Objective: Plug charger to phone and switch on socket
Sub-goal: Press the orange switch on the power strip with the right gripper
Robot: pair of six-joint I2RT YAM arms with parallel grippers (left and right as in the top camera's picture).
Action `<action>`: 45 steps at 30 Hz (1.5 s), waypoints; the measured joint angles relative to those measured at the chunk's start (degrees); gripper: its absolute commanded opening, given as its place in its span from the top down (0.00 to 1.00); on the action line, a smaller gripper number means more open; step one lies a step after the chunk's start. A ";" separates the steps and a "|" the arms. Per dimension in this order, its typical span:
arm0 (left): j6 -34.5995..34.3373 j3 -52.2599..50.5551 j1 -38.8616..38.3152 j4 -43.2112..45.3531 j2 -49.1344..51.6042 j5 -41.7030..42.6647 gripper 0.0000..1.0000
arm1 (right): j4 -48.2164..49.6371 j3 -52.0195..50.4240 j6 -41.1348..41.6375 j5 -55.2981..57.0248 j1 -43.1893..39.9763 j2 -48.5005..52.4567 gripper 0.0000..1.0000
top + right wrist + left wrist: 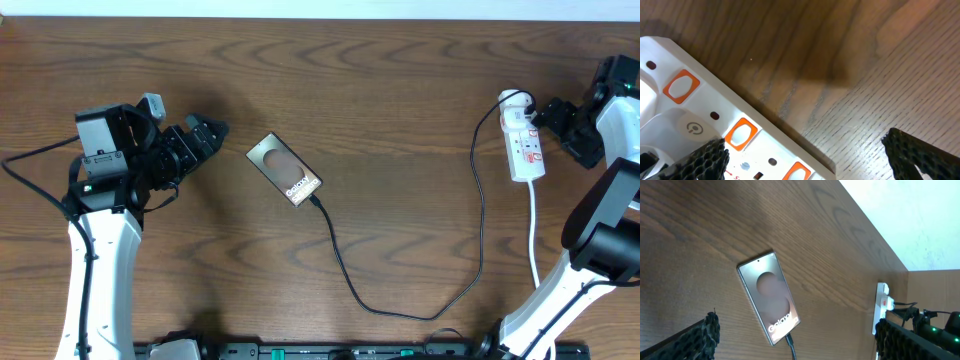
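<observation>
Black ribbed fingers (705, 160) of the right pincer (815, 157) are being held spread wide, pinching nothing, just above the narrow white plastic socket strip (760, 145). Its orange-red rocker switches (679, 86) are being shown close up, and whether any is on cannot be told. Across the brown wooden table (350, 70), the small flat silver-faced phone (285, 170) with a white "Galaxy" label is being shown lying flat. It is lying near, but apart from, the left pincer (205, 138), which is likewise being held spread and empty. The long thin black charger cable (400, 305) is being seen looping from the strip's far end to the phone's labelled end, where its small black tip (316, 200) appears seated. Switching is being judged the one step outstanding. A push landing off the rocker, or at a slant, is being judged likely to slide the light strip, tugging the cable and unseating the tip; the wrong rocker could also be pressed. No container is being shown; only one outlet is being occupied, by a white plug (527, 103).
</observation>
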 measured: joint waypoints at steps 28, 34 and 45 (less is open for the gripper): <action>0.00 0.00 0.00 0.00 0.00 0.00 0.02 | 1.05 0.00 1.09 -0.76 0.07 2.56 0.01; 0.00 0.00 0.00 0.00 0.00 0.00 0.02 | 0.68 0.00 1.60 -0.98 0.04 2.56 0.01; 0.00 0.00 0.00 0.00 0.00 0.00 0.02 | 4.20 -2.84 2.21 -1.70 -0.24 1.81 0.01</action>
